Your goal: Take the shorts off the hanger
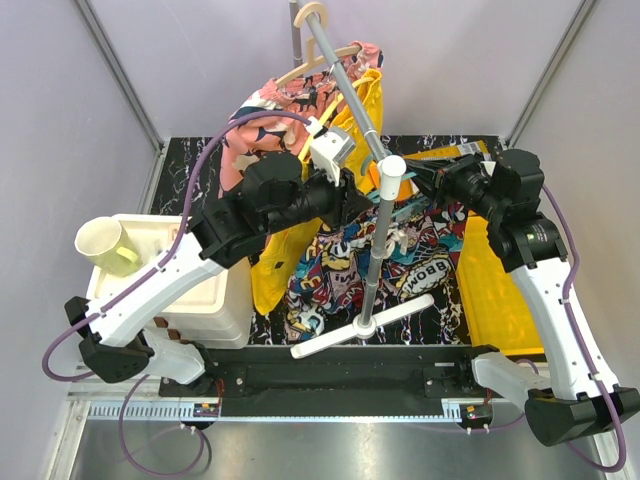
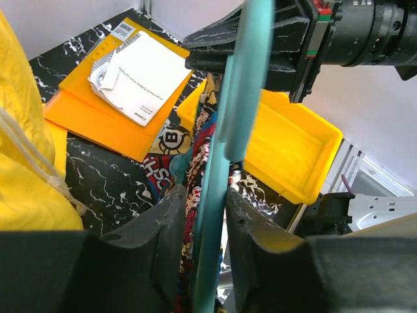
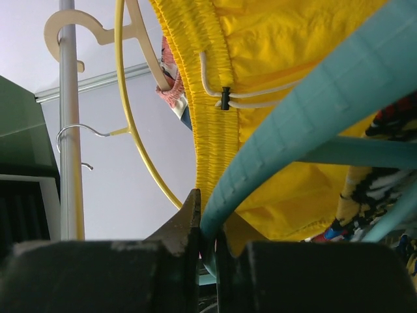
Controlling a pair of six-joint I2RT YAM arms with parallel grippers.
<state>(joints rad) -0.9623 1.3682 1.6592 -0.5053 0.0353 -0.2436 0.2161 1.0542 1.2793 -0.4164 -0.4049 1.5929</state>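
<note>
Now our left gripper (image 2: 205,203) and right gripper (image 3: 208,222) both clamp teal hanger (image 2: 244,85), likely steadying it to free printed shorts (image 1: 418,268)

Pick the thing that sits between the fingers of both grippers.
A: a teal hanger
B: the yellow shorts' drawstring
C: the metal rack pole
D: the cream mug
A: each wrist view shows the teal hanger passing between closed-in fingers, at the left gripper and at the right gripper.
</note>
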